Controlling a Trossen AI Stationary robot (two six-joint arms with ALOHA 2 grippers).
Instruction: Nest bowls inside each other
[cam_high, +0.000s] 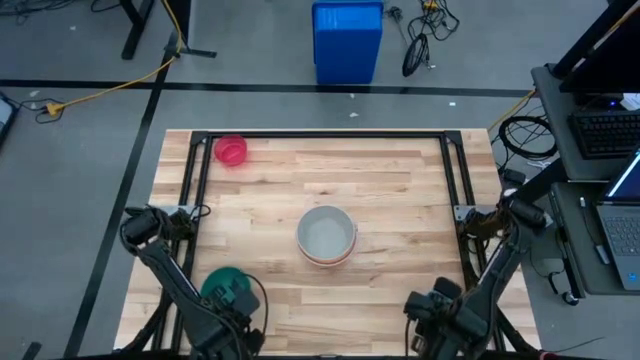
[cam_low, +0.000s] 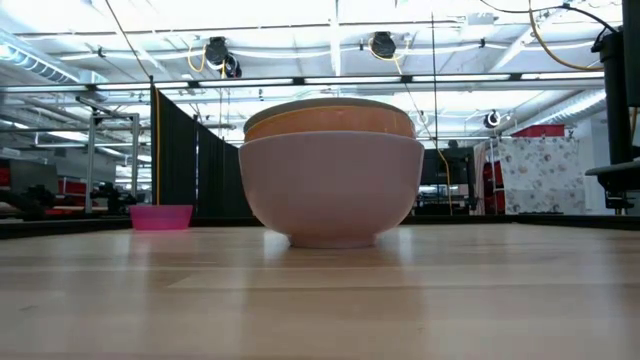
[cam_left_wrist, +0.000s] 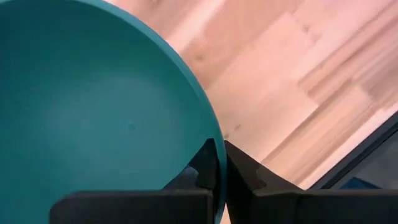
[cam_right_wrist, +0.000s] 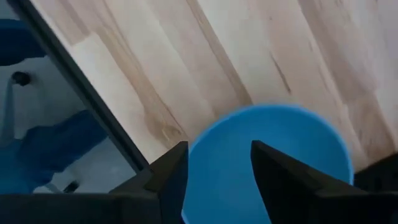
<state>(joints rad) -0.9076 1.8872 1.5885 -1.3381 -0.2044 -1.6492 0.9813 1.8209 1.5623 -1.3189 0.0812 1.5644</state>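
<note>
A stack of nested bowls stands on its base at the table's middle. In the low view a pale bowl holds an orange one, with a grey rim on top. A small magenta bowl rests at the far left. At the near left my left gripper is shut on the teal bowl. At the near right my right gripper is open above the blue bowl. One of its fingers is outside the rim and one over the hollow. The high view hides the blue bowl under the arm. My left gripper pinches the teal bowl's rim, one finger inside the bowl and one outside. The fingers come from above, pointing steeply down. Whether the bowl's base is clear of the table I cannot tell.
A black frame runs along the table's far edge and down both sides. A tall blue bin stands on the floor beyond the far edge. Bare wood lies between the stack and both grippers.
</note>
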